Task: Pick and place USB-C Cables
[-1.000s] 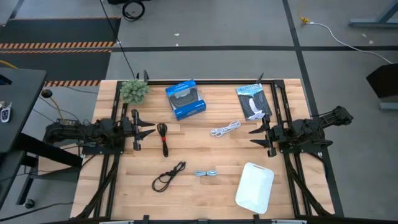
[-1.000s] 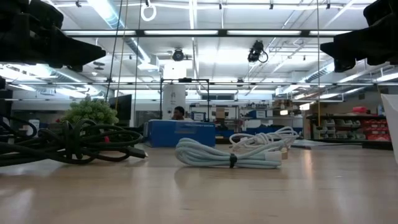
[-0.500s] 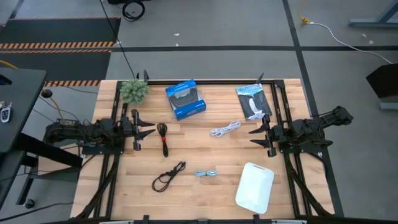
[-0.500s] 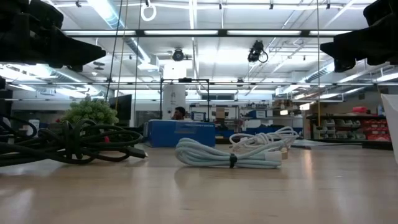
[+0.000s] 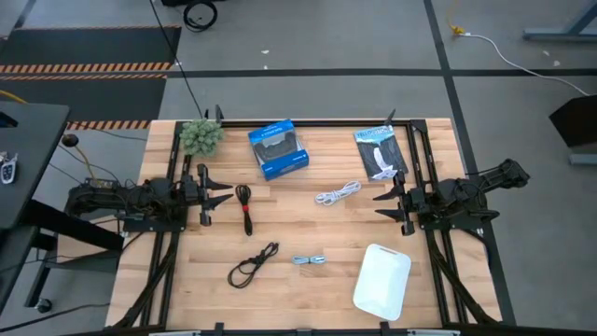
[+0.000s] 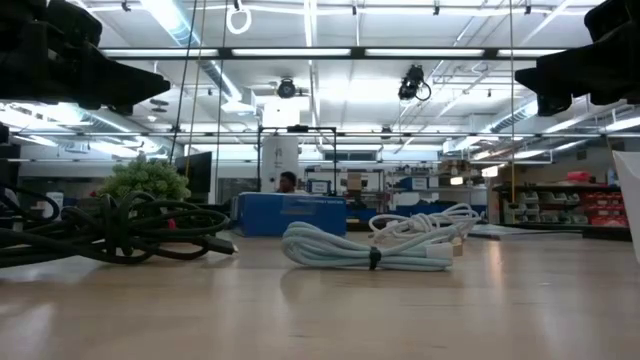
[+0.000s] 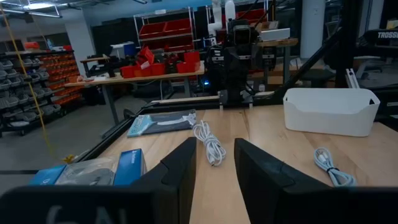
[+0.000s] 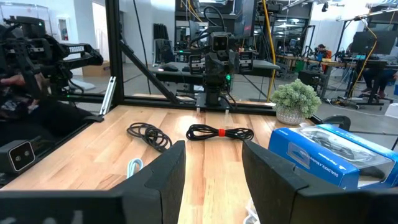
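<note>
Four cables lie flat on the wooden table. The black cable with a red tie (image 5: 245, 207) lies just right of my left gripper (image 5: 216, 196), which is open and raised above the left side. The white cable (image 5: 338, 194) lies left of my right gripper (image 5: 390, 206), also open and raised. The loose black cable (image 5: 253, 265) and the short grey cable (image 5: 310, 260) lie nearer the table's near edge. In the low view the grey cable (image 6: 365, 248) is in front and the white one (image 6: 425, 222) behind it. The right wrist view shows the red-tied cable (image 8: 220, 132).
A white tray (image 5: 382, 280) sits at the near right. A blue box (image 5: 278, 148), a dark flat packet (image 5: 380, 152) and a small green plant (image 5: 201, 136) stand along the far edge. Bare wood lies between the cables in the middle.
</note>
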